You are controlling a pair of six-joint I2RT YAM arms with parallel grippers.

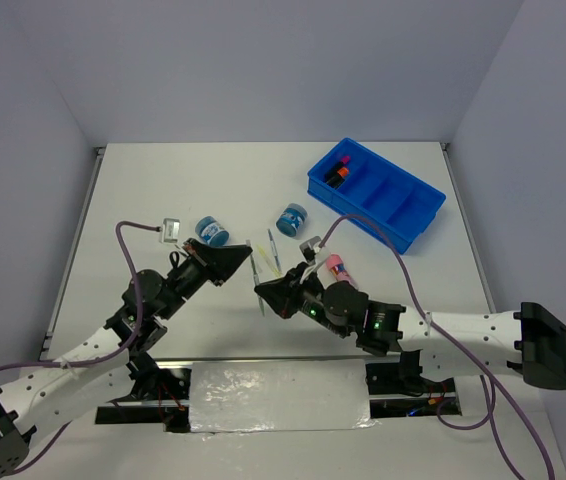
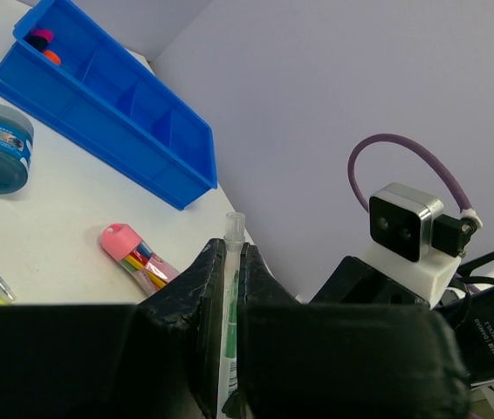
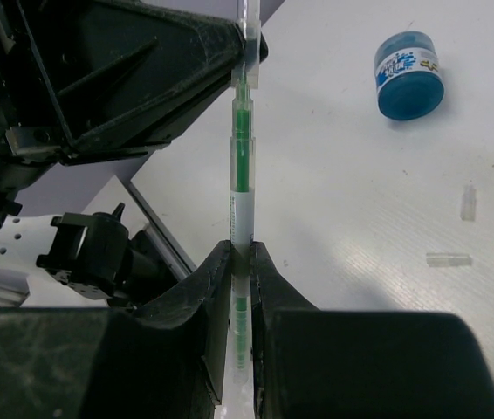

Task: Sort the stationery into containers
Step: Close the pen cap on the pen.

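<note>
Green pen (image 3: 240, 157) was held off the table (image 1: 143, 190), left gripper (image 2: 232, 253) clamped on 1 end, right gripper (image 3: 240, 251) clamped around the middle. Likely a handover, since the blue tray (image 1: 363, 218) sat far right.
</note>
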